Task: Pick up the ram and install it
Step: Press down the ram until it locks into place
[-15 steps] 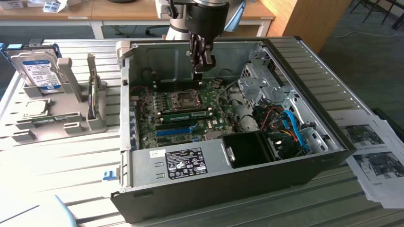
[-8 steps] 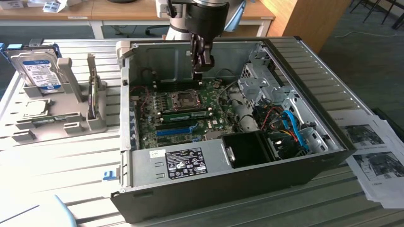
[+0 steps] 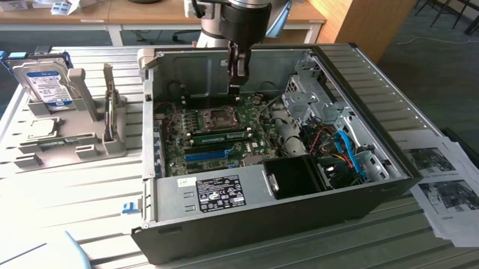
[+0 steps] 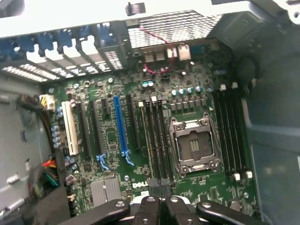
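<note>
Gripper (image 3: 235,84), fingers pressed together, above motherboard (image 4: 187,93); ram (image 3: 221,134) seated beside CPU socket (image 4: 192,145).

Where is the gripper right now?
In the exterior view the gripper hangs high above the motherboard, well clear of it.
</note>
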Controlling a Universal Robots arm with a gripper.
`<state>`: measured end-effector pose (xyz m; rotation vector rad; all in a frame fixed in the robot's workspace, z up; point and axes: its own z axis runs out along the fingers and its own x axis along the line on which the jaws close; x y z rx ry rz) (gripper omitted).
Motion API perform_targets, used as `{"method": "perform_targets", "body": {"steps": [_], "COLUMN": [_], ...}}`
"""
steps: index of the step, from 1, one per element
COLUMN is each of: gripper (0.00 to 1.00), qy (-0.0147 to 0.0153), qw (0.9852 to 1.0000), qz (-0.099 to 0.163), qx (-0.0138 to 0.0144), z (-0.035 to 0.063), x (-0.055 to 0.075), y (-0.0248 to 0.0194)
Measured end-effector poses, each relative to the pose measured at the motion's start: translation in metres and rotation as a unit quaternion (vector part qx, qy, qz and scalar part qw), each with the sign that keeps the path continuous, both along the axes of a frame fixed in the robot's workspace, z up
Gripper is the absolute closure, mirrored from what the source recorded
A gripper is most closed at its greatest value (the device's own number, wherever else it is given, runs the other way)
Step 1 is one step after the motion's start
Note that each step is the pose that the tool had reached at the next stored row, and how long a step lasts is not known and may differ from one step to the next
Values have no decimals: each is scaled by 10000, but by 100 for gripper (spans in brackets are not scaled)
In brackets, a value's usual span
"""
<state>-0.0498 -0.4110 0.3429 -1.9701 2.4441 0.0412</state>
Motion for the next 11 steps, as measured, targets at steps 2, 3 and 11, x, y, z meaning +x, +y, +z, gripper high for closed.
{"method": "perform_targets", "body": {"steps": [2,3,11], "gripper": [91,91,91], "qy": [0,0,0], "qw": [9998,9996,9950], "qz": [-180,-270,-999], "qx": [0,0,0], "z": [-1,-1,-5], "x": [0,0,0], "y": [0,0,0]}}
